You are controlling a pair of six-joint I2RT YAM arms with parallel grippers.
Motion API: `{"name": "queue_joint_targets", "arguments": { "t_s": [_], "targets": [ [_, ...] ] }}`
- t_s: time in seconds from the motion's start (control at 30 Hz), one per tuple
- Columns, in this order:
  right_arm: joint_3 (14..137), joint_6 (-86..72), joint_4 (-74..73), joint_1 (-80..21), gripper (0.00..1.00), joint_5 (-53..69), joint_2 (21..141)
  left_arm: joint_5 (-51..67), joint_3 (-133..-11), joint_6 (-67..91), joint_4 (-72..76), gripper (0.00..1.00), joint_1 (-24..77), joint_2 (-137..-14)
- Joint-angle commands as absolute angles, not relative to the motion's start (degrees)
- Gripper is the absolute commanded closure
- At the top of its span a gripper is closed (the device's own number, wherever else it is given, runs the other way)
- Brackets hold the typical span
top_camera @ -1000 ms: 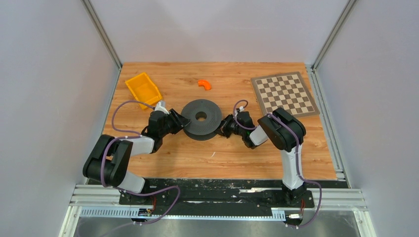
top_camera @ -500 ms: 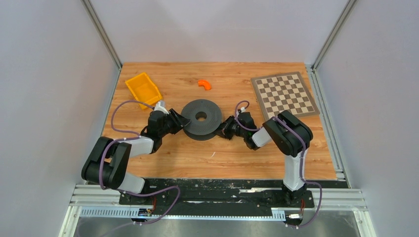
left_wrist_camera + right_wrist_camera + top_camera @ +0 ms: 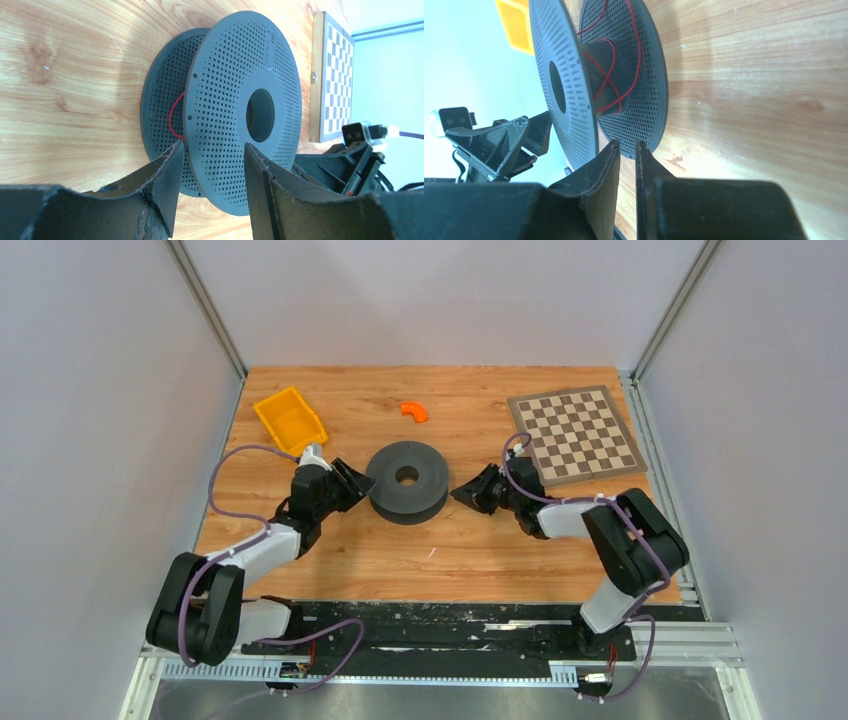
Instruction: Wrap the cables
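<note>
Top external view: your left gripper (image 3: 361,482) is hovering just left of the spool (image 3: 425,480), jaws parted astride its upper rim, seemingly not pinching. Your right gripper (image 3: 459,495), opposite, is sitting barely ajar, empty. The cable (image 3: 610,75) is looping round the spool's hub.

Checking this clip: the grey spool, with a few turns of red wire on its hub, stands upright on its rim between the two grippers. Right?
Not quite. The spool lies flat on the table, hole facing up, as the top view shows. The rest holds: a few turns of red wire cross its hub, and it sits between the left gripper and the right gripper.
</note>
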State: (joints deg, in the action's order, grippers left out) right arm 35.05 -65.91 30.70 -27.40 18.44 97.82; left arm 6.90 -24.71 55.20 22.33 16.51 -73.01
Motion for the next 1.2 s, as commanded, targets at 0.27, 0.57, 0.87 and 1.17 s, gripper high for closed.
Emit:
{"name": "queue_joint_targets", "arguments": {
  "t_s": [0.27, 0.57, 0.87, 1.17],
  "targets": [
    [36.59, -32.56, -0.46, -29.29, 0.68, 8.6, 64.82, -4.38, -34.68, 37.73, -3.68, 0.36, 16.74, -47.46],
    [47.08, -18.48, -20.31, -29.45, 0.0, 5.11, 43.32, 10.98, -42.56, 23.56, -11.81, 0.0, 16.77, -32.33],
    [46.37, -25.47, -26.03, -29.49, 0.0, 3.87, 31.8, 18.63, -41.55, 25.93, -11.86, 0.0, 16.73, -24.86],
    [50.79, -23.64, -28.59, -29.49, 0.0, 0.83, 29.86, 19.36, -41.12, 27.66, -12.91, 0.0, 16.72, -21.54]
  ]
}}
